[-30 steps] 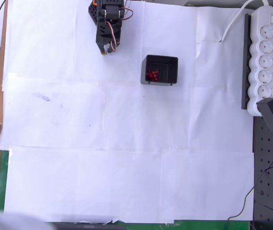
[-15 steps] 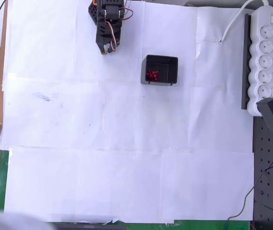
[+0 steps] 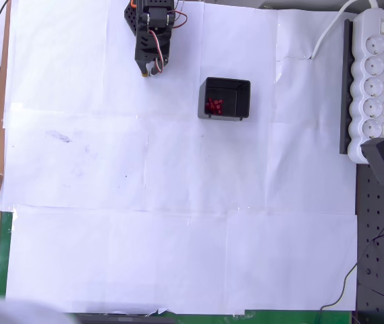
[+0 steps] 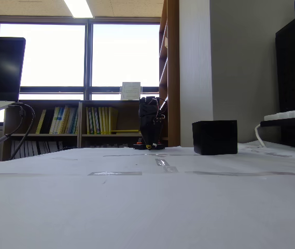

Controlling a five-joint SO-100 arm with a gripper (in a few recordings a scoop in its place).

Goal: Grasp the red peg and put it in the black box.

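Red pegs inside black box, pincer apart.

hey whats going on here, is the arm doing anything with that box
Nothing is being handled right now. In the overhead view the gripper sits low near the top edge of the white paper, to the left of the black box and apart from it, holding nothing that shows. The box already has a small cluster of red pegs inside, by its left wall. I see no loose peg on the paper.
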